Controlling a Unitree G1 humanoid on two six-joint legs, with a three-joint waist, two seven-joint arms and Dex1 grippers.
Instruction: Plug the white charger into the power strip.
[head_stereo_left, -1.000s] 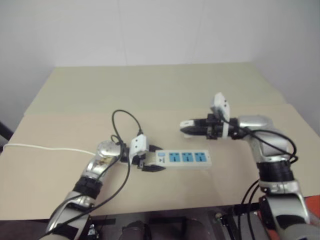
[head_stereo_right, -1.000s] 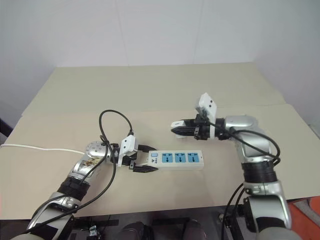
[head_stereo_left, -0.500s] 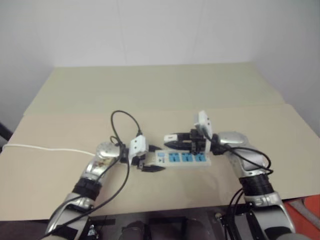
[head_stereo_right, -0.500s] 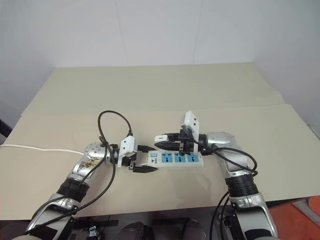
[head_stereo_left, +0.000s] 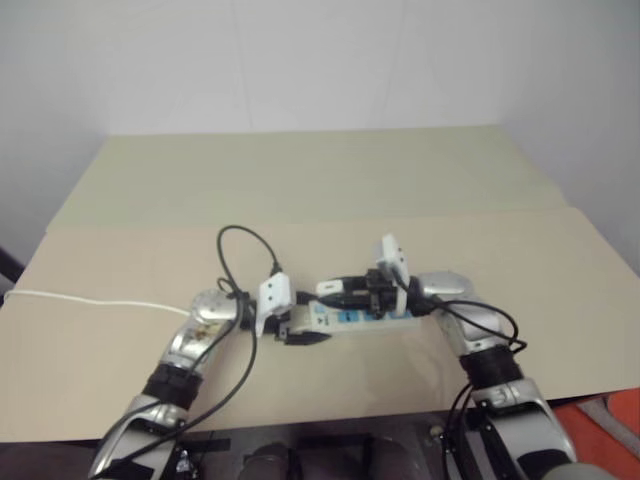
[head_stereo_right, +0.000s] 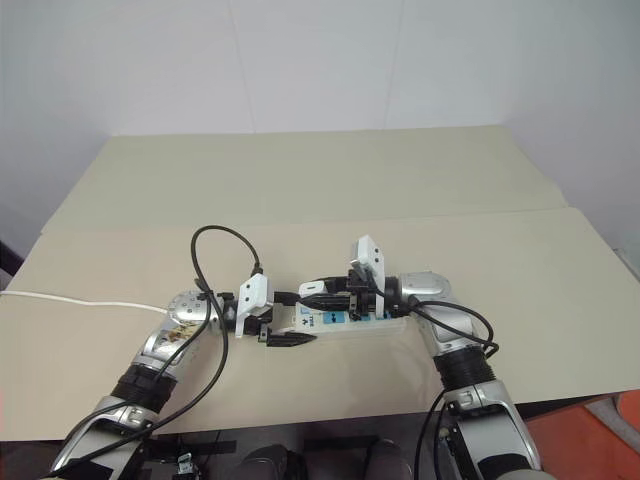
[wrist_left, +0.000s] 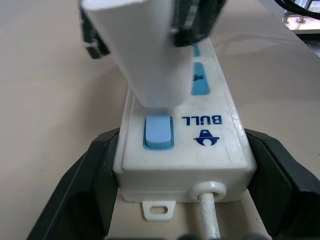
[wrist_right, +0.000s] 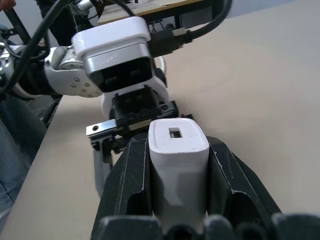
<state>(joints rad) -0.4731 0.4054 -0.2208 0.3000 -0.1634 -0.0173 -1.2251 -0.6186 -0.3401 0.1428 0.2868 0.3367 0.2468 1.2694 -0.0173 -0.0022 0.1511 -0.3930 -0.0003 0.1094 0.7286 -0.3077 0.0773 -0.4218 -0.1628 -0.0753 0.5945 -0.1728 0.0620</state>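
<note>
The power strip (head_stereo_right: 335, 322) lies flat on the beige table, a white bar with blue socket panels. My left gripper (head_stereo_right: 284, 327) is shut on its switch end, and in the left wrist view its black fingers (wrist_left: 95, 170) clamp both sides of the strip (wrist_left: 210, 145) by the blue switch (wrist_left: 158, 131). My right gripper (head_stereo_right: 316, 291) is shut on the white charger (wrist_right: 179, 170), held level over that same end. The charger (wrist_left: 145, 55) hangs right above the switch; I cannot tell whether it touches.
The strip's thin white cord (head_stereo_left: 90, 298) runs off to the table's left edge. A black cable loop (head_stereo_left: 245, 250) arches over my left wrist. A second, paler table (head_stereo_left: 300, 170) adjoins at the back. The table's front edge is close below both arms.
My right gripper has carried the charger left and down, from behind the strip's right part to over its switch end. The left gripper has kept its hold in place.
</note>
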